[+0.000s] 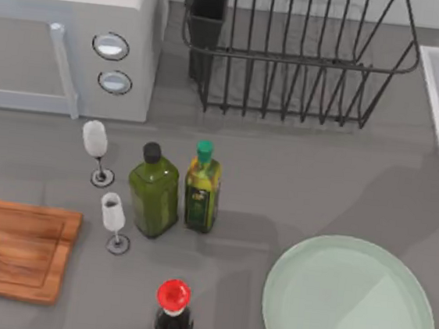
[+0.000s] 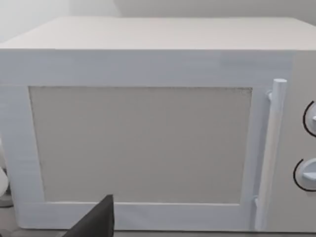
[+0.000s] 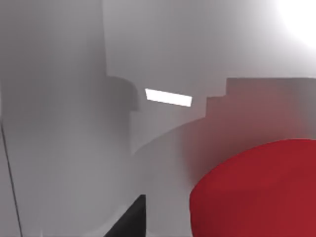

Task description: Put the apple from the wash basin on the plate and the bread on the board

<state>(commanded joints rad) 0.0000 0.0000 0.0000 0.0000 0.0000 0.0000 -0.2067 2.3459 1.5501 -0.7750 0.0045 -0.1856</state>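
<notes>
My right jaws' spread I cannot tell; the small bright red apple [image 3: 256, 192] sits just below them in the pale grey wash basin [image 3: 64, 123]. It may roll away if nudged off-centre.

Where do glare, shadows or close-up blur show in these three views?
Top view: even light, with soft shadows on the table beside the bottles and across the plate. Left wrist view: flat light on the microwave, no glare. Right wrist view: a blown-out white patch in one corner, a small bright rectangle on the grey basin wall, and the apple so close that it looks soft-edged.
</notes>
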